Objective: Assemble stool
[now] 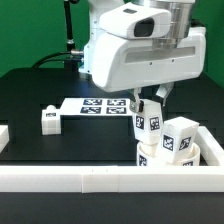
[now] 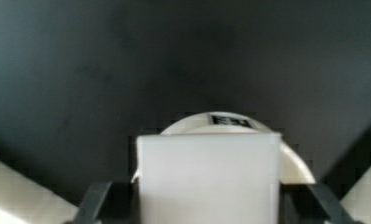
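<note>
My gripper (image 1: 150,104) is shut on a white stool leg (image 1: 146,122) with a black-and-white tag and holds it upright over the round seat (image 1: 160,157) at the exterior view's right front. A second leg (image 1: 179,138) stands on the seat beside it. A third leg (image 1: 50,118) lies loose on the black table at the exterior view's left. In the wrist view the held leg (image 2: 208,172) fills the space between my dark fingers (image 2: 104,203), with my gripper (image 2: 214,208) closed on it. A tagged white rounded part (image 2: 230,121) shows just beyond it.
The marker board (image 1: 98,104) lies flat behind the seat. White border rails run along the front (image 1: 90,181), the exterior view's right (image 1: 212,150) and its left (image 1: 4,134). The arm's large white body (image 1: 140,50) hangs over the table's middle.
</note>
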`<state>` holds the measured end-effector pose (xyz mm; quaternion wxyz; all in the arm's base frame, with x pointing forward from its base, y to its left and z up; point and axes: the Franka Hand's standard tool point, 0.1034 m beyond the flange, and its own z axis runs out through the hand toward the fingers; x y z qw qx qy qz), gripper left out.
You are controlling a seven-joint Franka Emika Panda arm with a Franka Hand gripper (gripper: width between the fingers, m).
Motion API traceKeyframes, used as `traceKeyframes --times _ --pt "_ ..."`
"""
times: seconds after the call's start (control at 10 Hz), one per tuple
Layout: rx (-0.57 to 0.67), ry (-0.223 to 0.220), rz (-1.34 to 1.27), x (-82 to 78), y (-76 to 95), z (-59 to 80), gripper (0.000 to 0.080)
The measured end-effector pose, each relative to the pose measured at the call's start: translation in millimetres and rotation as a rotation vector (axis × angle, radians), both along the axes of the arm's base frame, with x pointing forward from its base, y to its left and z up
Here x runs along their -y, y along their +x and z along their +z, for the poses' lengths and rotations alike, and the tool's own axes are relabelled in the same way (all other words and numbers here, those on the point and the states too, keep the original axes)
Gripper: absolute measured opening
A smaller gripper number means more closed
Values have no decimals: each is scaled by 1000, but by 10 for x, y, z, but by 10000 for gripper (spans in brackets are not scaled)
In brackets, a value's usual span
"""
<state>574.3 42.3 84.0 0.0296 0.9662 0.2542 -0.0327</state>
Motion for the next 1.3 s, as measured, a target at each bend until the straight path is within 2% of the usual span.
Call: traceKeyframes --times 0.4,0.7,0.9,1.3 --pt "23 -7 -391 -13 -2 1 334" --pt "27 24 -799 -34 1 -5 334" --pt "-5 80 -1131 -51 -2 -16 334" --pt "-16 71 -1447 -92 -1 -17 334"
